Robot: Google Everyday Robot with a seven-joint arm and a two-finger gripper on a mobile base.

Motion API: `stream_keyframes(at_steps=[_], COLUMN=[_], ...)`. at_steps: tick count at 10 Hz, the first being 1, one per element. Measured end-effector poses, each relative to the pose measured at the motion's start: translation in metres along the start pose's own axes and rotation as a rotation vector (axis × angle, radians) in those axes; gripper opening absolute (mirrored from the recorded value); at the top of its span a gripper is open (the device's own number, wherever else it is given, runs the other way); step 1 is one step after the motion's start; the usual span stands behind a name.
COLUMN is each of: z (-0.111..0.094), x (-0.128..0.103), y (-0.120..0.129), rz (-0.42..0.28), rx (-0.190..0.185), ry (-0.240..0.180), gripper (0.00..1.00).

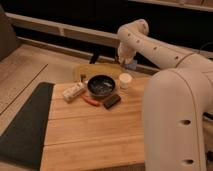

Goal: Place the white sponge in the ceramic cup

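The ceramic cup is small, white and plain. It stands upright on the wooden table just right of the dark bowl. My gripper hangs from the white arm just above and slightly behind the cup. A small pale bluish-white chunk, the white sponge, shows at its tips, held above the cup's mouth and apart from it.
A cream-white rectangular block lies left of the bowl. A red-orange item and a dark rectangular block lie in front of it. A yellowish board lies behind. A dark mat lies on the floor to the table's left. My arm's bulk fills the right.
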Motion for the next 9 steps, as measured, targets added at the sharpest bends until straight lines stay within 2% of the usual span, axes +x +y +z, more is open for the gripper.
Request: stream_keyframes(at_steps=[4,5,9], z=[0.028,0.037,0.058], x=[0.011,0.016,0.019], y=[-0.001,0.001,0.014], rz=[0.01,0.006,-0.033], rx=[-0.045,-0.055,-0.066], ry=[0.041,0.061,0.109], gripper=[0.02,0.02,0.02])
